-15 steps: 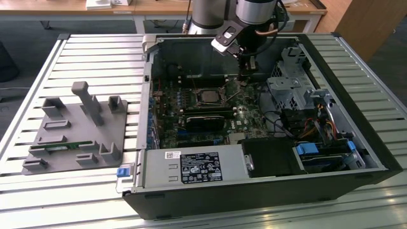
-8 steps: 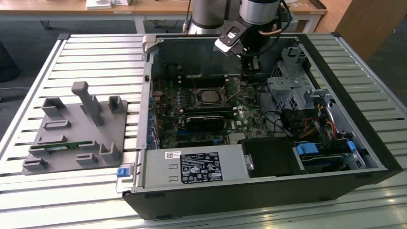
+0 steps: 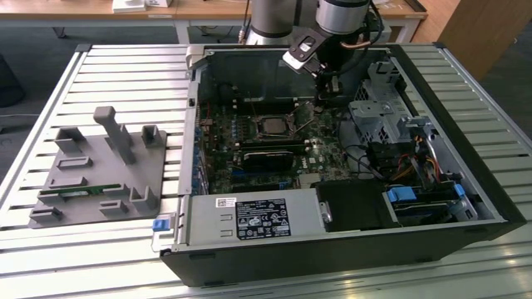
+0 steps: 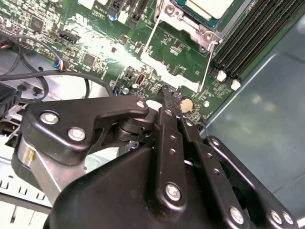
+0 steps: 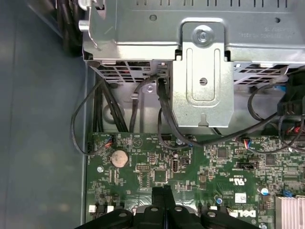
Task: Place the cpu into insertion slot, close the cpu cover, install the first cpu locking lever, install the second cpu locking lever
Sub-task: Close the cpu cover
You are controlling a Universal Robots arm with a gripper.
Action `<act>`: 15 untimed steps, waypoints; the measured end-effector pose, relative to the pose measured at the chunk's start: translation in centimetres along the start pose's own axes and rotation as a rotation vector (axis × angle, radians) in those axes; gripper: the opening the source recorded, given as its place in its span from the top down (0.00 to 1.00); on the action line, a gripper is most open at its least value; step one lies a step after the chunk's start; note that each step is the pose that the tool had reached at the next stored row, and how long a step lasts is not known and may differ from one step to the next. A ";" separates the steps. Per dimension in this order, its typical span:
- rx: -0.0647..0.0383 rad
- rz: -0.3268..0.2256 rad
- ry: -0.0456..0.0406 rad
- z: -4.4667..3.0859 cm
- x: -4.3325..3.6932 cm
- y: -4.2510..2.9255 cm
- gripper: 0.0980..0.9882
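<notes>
The gripper hangs inside the open case, its fingers pressed together with nothing between them (plain in both wrist views), tip low over the green board. Room is tight here, with the metal drive cage and black cables close by. The insertion slot lies near, toward the exterior view's left. In it sits the silvery-tan cpu, the cpu cover open beside it.

The tool, fingers together, hangs above the green motherboard; a coin battery sits near; black cables pass beside a silver bracket.
</notes>
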State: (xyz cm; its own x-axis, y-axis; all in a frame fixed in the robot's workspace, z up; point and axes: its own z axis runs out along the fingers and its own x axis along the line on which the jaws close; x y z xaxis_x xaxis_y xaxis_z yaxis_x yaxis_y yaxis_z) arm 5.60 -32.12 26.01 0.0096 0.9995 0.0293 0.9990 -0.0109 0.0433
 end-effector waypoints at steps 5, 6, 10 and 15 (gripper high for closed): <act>0.000 0.000 0.0035 0.52 -0.05 0.18 0.99; 0.001 0.000 0.0034 0.59 -0.05 0.22 0.99; 0.001 0.000 0.0019 0.93 -0.06 0.28 0.99; 0.001 0.000 0.0017 1.29 -0.07 0.24 0.99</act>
State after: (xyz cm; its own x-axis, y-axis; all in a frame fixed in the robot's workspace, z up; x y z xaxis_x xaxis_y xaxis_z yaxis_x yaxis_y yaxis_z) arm 5.89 -32.16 24.73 0.0097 0.9995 0.0310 0.9991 -0.0110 0.0420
